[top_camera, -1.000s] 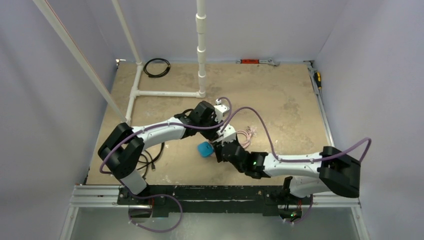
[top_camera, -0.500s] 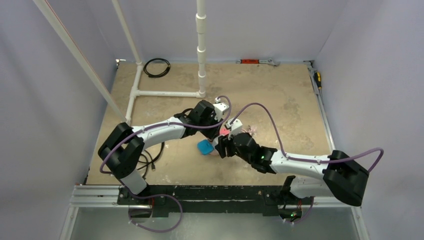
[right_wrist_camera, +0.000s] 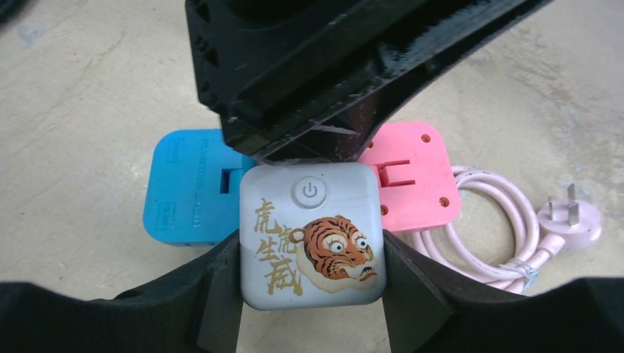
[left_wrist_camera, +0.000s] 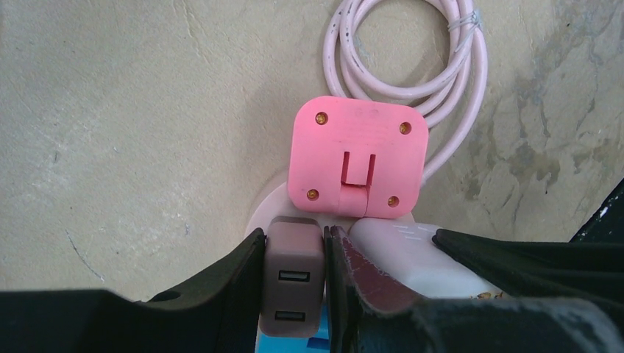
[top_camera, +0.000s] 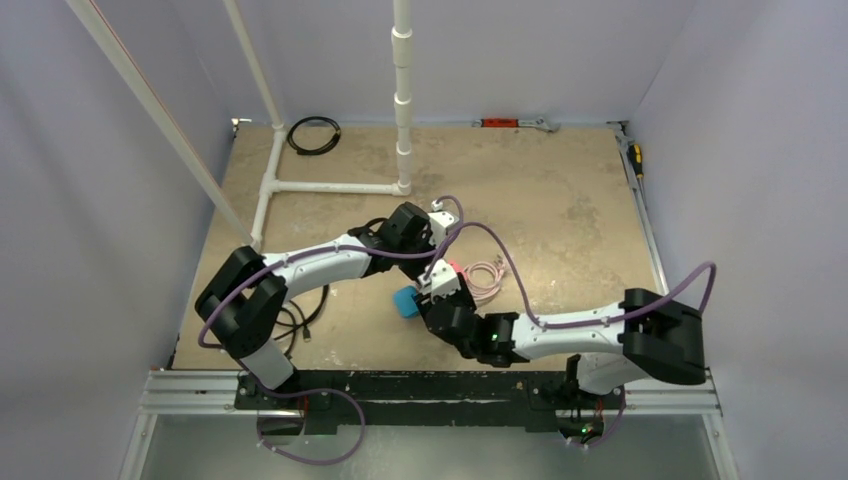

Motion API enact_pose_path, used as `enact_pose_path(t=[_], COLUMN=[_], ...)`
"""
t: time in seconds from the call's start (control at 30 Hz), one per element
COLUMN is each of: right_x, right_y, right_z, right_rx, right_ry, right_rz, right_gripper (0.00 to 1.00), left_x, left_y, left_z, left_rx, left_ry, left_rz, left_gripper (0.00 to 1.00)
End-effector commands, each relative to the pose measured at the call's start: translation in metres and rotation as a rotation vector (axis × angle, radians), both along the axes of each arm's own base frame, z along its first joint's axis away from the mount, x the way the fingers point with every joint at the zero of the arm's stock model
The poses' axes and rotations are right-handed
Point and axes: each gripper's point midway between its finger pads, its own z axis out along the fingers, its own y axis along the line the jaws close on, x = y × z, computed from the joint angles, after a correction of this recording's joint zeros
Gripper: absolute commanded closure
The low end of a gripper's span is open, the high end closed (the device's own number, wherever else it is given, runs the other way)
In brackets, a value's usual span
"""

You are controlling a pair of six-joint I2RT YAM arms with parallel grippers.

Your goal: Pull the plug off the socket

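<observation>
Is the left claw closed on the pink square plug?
No, the left claw grips the brown USB charger, next to the pink square plug.

From the left wrist we saw only a pale sliver of the flat round pale-pink socket disc [left_wrist_camera: 266, 210]; the square pink plastic plug [left_wrist_camera: 358, 158] and the left pincer [left_wrist_camera: 294, 246] covered the rest. The mauve two-port USB charger [left_wrist_camera: 293, 287] in that pincer ended just above the bottom edge. From the right wrist, the left pincer's black body hid that charger. From above, both grips were too small to tell.
</observation>
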Motion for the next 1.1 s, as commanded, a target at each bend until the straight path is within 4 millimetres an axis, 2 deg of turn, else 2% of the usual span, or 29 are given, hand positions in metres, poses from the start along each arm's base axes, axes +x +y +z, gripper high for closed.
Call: enact_pose_path(t=[0.0,0.2,0.43,0.83,1.07], right_x=[0.0,-0.006,-0.014,0.01,0.019], right_y=[0.01,0.018,0.023,0.003,0.0], right_z=[0.024,0.02,0.027,0.035,0.029], right_rx=[-0.058,-0.096,0.047,0.298,0.38], right_ry=[-0.124,-0.139,-0.075,0.075,0.163], right_rz=[-0.07,-0.067,0.018,0.082,0.139], right_gripper=[1.0,1.0,1.0,1.0,1.0], left_x=[-0.013,-0.013,-0.014,-0.013,-0.012], left_y=[0.056,0.056,0.057,0.059,0.059], left_z=[-0.05,-0.051,-0.052,-0.053,-0.052], left_rx=[0.244,0.247,0.255,0.262,0.265], left_ry=[0.093,0.097,0.098,0.095,0.09], left_rz=[0.082,0.082,0.081,0.085,0.089], left_gripper=[1.0,1.0,1.0,1.0,1.0])
